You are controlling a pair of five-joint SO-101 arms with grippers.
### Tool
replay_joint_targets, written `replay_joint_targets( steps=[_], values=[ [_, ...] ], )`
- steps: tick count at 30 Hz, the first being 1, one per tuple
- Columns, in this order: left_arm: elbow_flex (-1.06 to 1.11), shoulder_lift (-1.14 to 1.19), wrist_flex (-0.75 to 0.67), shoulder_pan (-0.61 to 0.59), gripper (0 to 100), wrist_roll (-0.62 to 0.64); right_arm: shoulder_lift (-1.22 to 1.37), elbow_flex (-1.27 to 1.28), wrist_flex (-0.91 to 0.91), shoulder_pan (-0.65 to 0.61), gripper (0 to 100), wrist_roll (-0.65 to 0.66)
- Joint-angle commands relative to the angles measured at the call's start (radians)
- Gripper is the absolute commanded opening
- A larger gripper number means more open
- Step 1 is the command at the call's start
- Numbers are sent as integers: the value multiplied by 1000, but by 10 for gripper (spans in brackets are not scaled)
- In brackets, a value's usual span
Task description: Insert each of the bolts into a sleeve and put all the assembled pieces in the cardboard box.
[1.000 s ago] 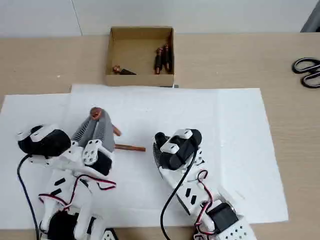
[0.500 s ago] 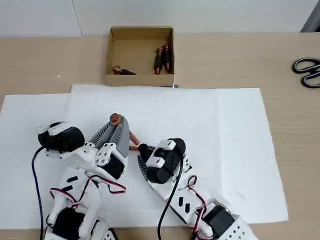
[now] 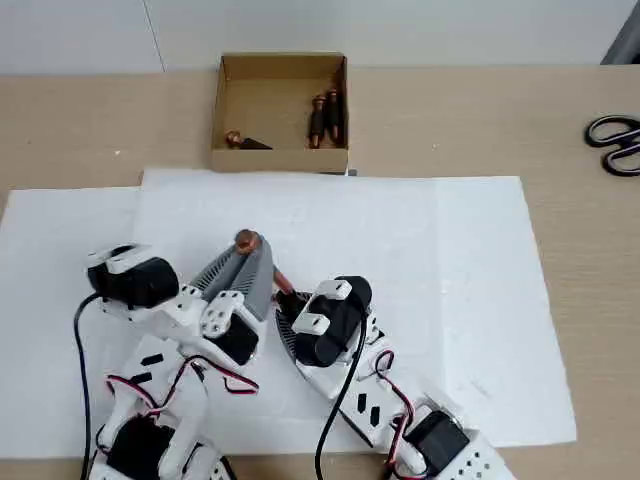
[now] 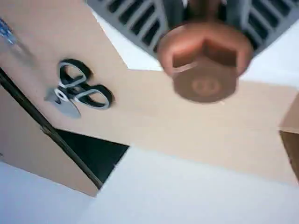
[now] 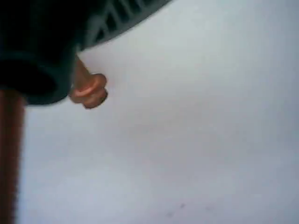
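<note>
Near the middle of the white paper sheet (image 3: 450, 300), the left gripper (image 3: 245, 262) is pointing toward the far side. Its ribbed grey fingers (image 4: 126, 18) are clamping on a copper bolt (image 3: 246, 240), whose hexagonal head is sticking out past the fingertips. Just to its right, the right gripper (image 3: 288, 303) is hanging low over the sheet, angling toward the left one and almost touching it; it is gripping a dark sleeve. Between the two, a short copper piece (image 3: 282, 283) is slanting from far-left to near-right, and which gripper is carrying it is unclear. In the right wrist view, a copper stub (image 5: 88, 91) with a flanged tip is showing beside the dark sleeve, and a straight copper rod (image 5: 9, 154) is showing close to the camera, both over the paper.

At the far side of the bench (image 3: 480, 120), just beyond the sheet's edge, the cardboard box (image 3: 280, 160) is sitting open. It is holding two assembled pieces (image 3: 325, 118) side by side against its right wall, and another piece (image 3: 240, 140) is lying in its near-left corner. Scissors (image 3: 615, 140) are lying at the far right of the bench, well apart from everything else.
</note>
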Motion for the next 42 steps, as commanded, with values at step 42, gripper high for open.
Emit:
replay_joint_targets(
  steps=[42],
  values=[
    [2, -6, 25, 20, 6, -157, -16, 11, -27, -5, 3, 11]
  ],
)
